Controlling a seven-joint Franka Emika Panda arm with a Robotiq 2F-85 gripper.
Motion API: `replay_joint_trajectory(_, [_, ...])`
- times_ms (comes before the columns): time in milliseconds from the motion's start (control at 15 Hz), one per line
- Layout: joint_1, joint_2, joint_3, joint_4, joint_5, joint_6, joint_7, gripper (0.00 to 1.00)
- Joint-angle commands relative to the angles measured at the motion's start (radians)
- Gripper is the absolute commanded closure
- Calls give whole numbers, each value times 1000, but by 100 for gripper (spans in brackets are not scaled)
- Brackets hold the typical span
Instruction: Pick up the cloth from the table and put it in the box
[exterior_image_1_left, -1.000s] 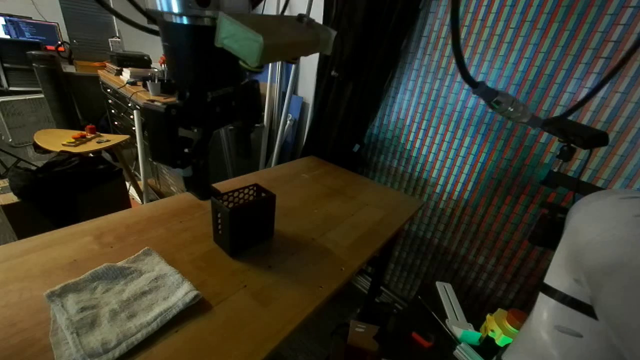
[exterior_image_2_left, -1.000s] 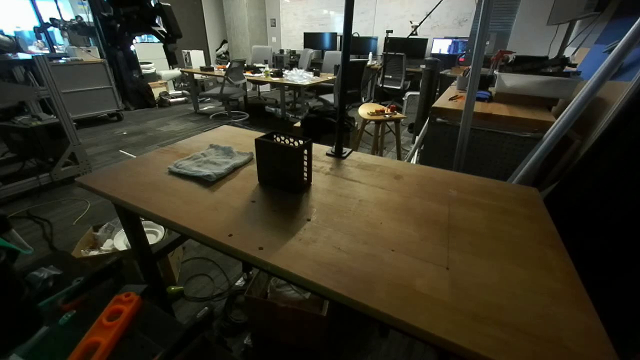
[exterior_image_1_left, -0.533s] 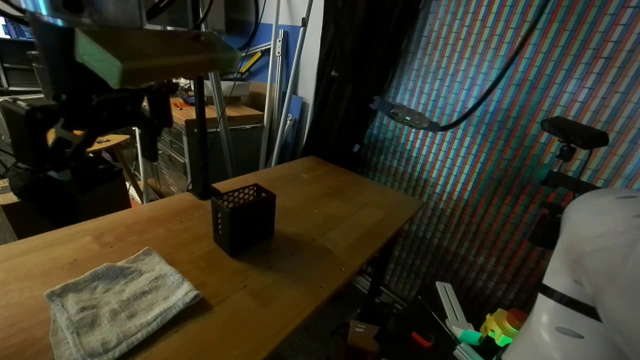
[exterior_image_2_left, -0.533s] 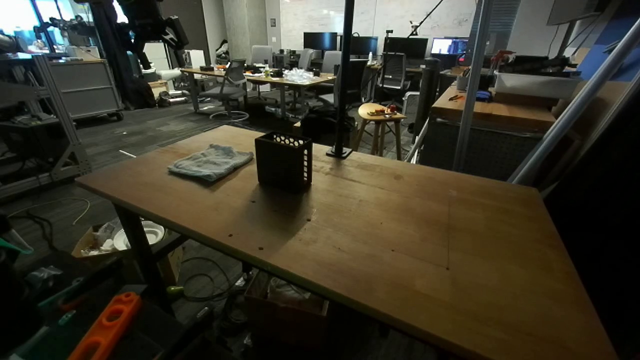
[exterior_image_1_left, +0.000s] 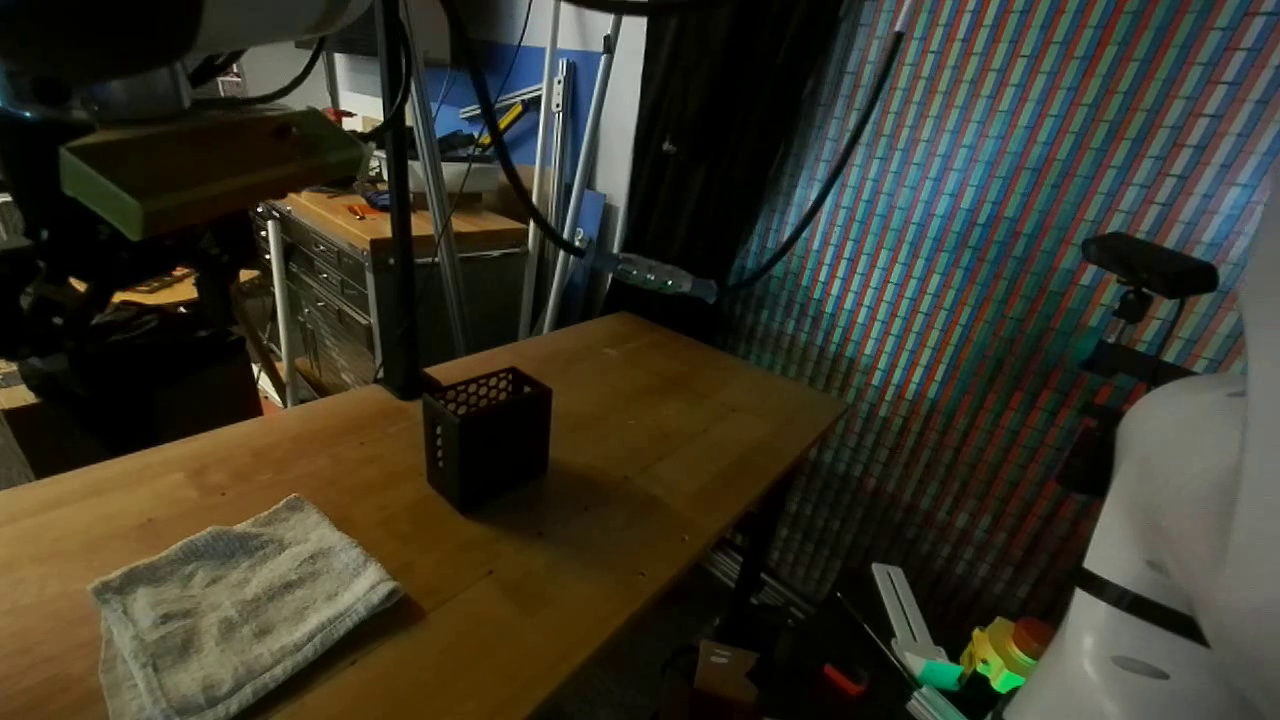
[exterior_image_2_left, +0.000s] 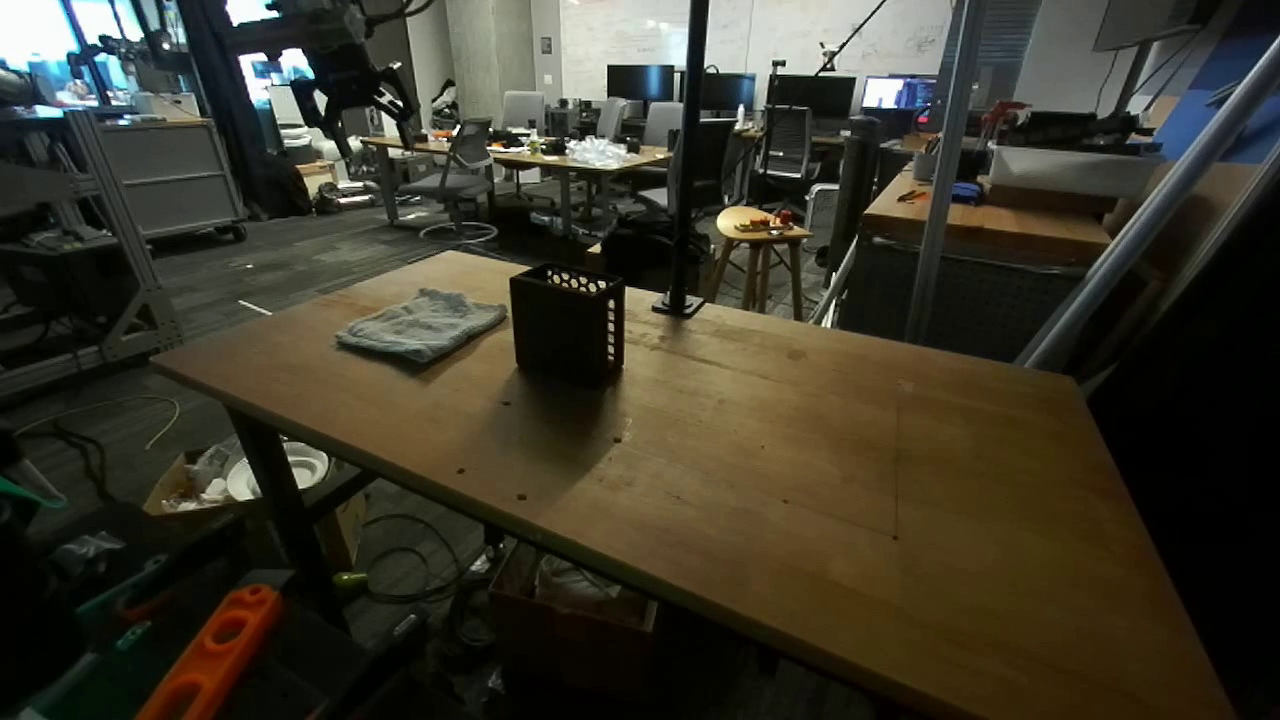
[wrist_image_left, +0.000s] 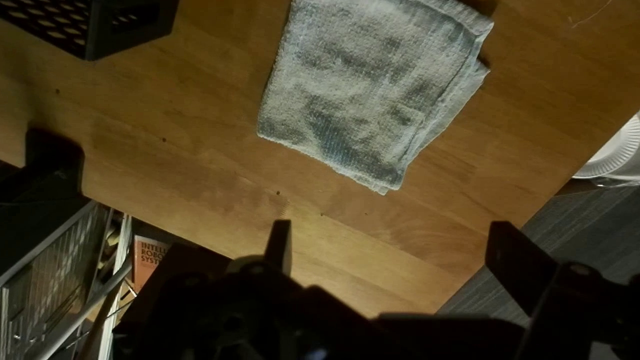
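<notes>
Dim room, wood-top bench (exterior_image_2_left: 780, 430) under patchy light; multicolour striped backdrop (exterior_image_1_left: 950, 300) in an exterior view, monitors (exterior_image_2_left: 640, 83) and chairs (exterior_image_2_left: 470, 160) well back. Cloth (wrist_image_left: 370, 90): grey-white, wrinkled, looks folded, lying on the bench outside the box (exterior_image_1_left: 487, 440). Box stands upright on the bench, black, honeycomb cutouts, near the cloth, with a strip of wood showing between them (wrist view crops the box at a corner, but the gap reads fine). Claw (wrist_image_left: 390, 227) hangs in the air, apart from both, fingers (wrist_image_left: 278, 245) spread wide, gripping nothing; wrist view shows bench and grey floor (wrist_image_left: 590, 230) through the opening. Claw is mostly a dark shape in both exterior views. Black post (exterior_image_2_left: 685, 150) rises at the bench edge, base plate (exterior_image_2_left: 678, 305) near the box. Past it, wooden stool (exterior_image_2_left: 760, 237) carrying small bright pieces (exterior_image_2_left: 765, 222), too small to identify. White arm section (exterior_image_1_left: 1140, 560) cropped at the frame edge; orange part (exterior_image_2_left: 220, 640) with holes sits tilted in the foreground of an exterior view.
</notes>
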Motion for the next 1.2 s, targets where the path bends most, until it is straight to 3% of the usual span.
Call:
replay_joint_trajectory(0, [30, 139, -50, 119, -6, 52, -48, 0])
replay_joint_trajectory(467, [25, 341, -81, 182, 78, 202, -158, 0])
replay_joint_trajectory(1133, [-3, 471, -56, 153, 157, 310, -383, 0])
